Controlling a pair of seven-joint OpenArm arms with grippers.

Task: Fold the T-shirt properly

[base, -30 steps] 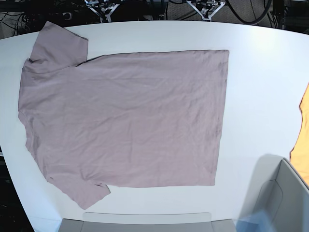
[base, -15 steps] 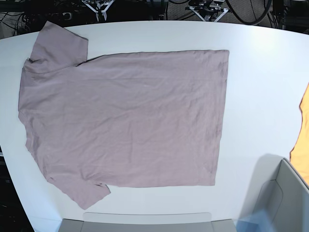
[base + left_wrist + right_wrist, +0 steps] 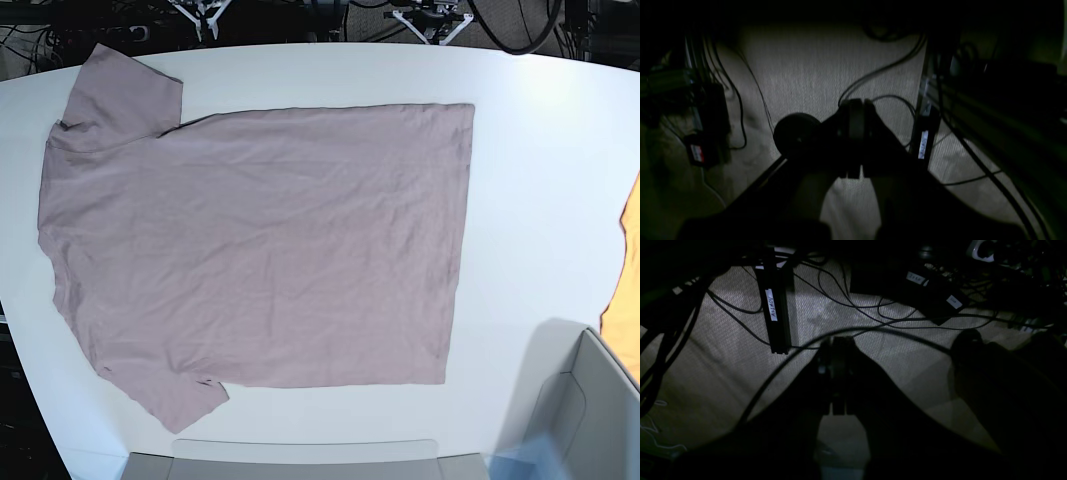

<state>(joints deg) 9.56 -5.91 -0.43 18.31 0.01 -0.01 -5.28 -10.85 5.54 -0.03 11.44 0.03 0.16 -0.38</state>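
Observation:
The dusty mauve T-shirt (image 3: 250,250) lies spread flat on the white table (image 3: 540,180), collar end at the left and hem at the right, both short sleeves out. Neither arm reaches over the table in the base view; only bits of their frames show past the far edge. In the left wrist view my left gripper (image 3: 855,113) is a dark shape hanging over the carpeted floor, fingers pressed together and shut on nothing. Seen from the right wrist camera, my right gripper (image 3: 836,343) is likewise shut and empty above the floor and cables.
A bright orange cloth (image 3: 627,280) pokes in at the table's right edge. A grey bin (image 3: 585,420) stands at the front right corner, and a grey tray edge (image 3: 300,458) runs along the front. Cables and black bars cover the floor behind the table.
The arm parts at the far edge of the table have drawn back slightly. The T-shirt has not moved.

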